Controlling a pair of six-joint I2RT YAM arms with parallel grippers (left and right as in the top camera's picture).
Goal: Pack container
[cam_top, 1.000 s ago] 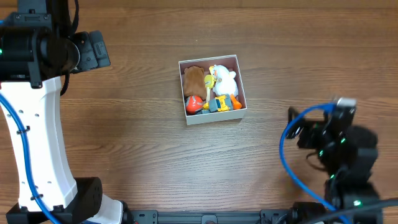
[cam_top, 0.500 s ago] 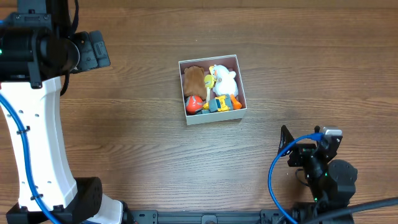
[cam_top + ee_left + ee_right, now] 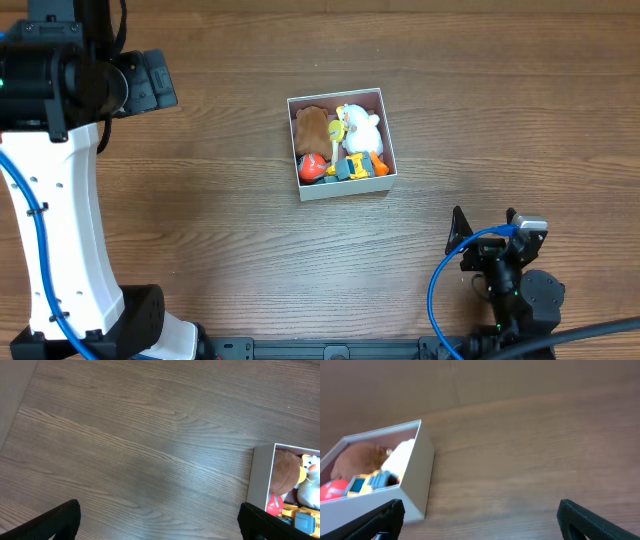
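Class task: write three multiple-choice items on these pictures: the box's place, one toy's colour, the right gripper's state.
1. Where on the table does the container sit? A left edge B near the middle C near edge
2. What colour is the plush toy beside the white plush? A brown B green C purple
3. The right gripper is: A shut on a toy B shut on the container C open, holding nothing
Key: B, bare table lies all round it; A, brown fur shows overhead; C, its jaws stand wide apart, nothing between.
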